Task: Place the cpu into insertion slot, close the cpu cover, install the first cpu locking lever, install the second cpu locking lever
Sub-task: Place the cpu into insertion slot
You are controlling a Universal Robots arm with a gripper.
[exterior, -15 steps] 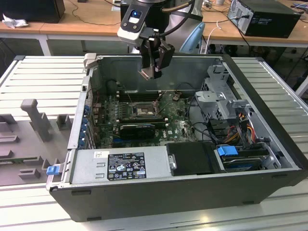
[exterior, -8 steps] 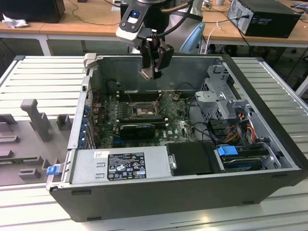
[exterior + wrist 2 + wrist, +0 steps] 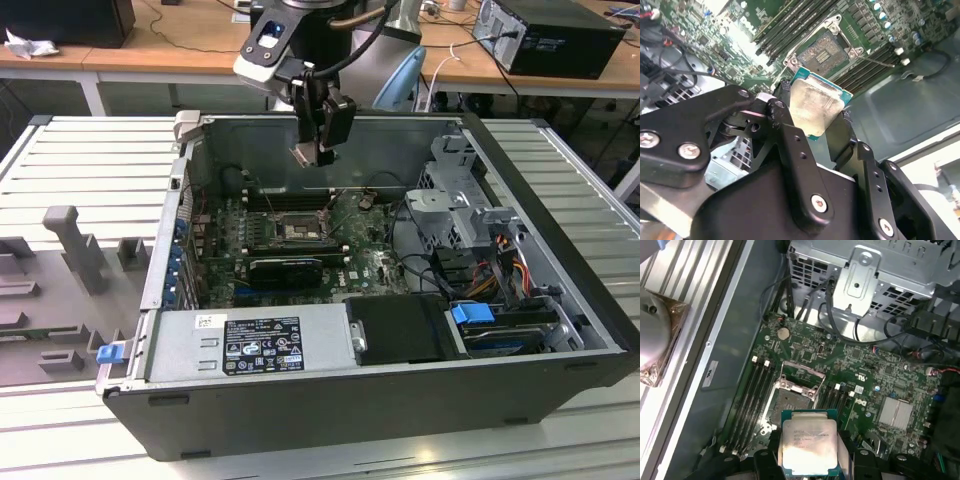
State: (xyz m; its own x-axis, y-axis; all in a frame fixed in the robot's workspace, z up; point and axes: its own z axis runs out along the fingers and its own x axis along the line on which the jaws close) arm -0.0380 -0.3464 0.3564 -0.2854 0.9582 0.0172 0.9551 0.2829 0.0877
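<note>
The cpu [image 3: 807, 442], a flat square chip with a silvery top and green rim, is clamped between the black fingers [image 3: 785, 125] of my gripper [image 3: 815, 112]. In the exterior view the gripper [image 3: 312, 150] hangs with the cpu [image 3: 305, 153] above the open computer case, near its back wall. The insertion slot [image 3: 789, 402] lies bare on the green board below, a short way from the chip. It also shows in the second wrist view as the insertion slot [image 3: 822, 50] and in the exterior view [image 3: 297, 230]. The cpu cover [image 3: 802, 371] stands swung open at the socket's far edge.
Long black memory slots [image 3: 747, 395] flank the socket on both sides. A black graphics card [image 3: 285, 268] lies in front of it, then the grey power supply [image 3: 250, 340]. A metal drive cage [image 3: 450, 190] with cables stands on the exterior view's right. Case walls [image 3: 330, 140] enclose the board.
</note>
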